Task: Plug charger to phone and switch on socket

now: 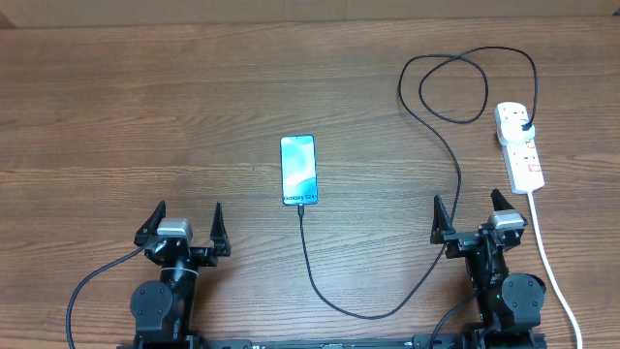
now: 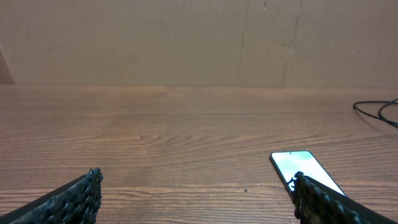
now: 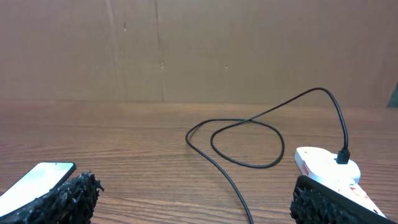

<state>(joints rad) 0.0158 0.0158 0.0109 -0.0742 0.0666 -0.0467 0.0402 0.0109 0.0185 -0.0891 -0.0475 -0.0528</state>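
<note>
The phone (image 1: 298, 171) lies flat mid-table, its light-blue screen lit; it also shows in the left wrist view (image 2: 298, 167) and the right wrist view (image 3: 37, 180). The charger cable (image 1: 455, 174) runs from the phone's near edge, curves to the right, loops at the back and ends in a black plug (image 1: 524, 126) seated in a white charger on the white socket strip (image 1: 519, 147). The strip and plug show in the right wrist view (image 3: 326, 165). My left gripper (image 1: 182, 229) is open and empty, left of the phone. My right gripper (image 1: 472, 221) is open and empty, just in front of the strip.
The strip's thick white cord (image 1: 552, 271) runs down the right side past my right arm. A cardboard wall (image 2: 186, 37) stands behind the wooden table (image 1: 145, 116).
</note>
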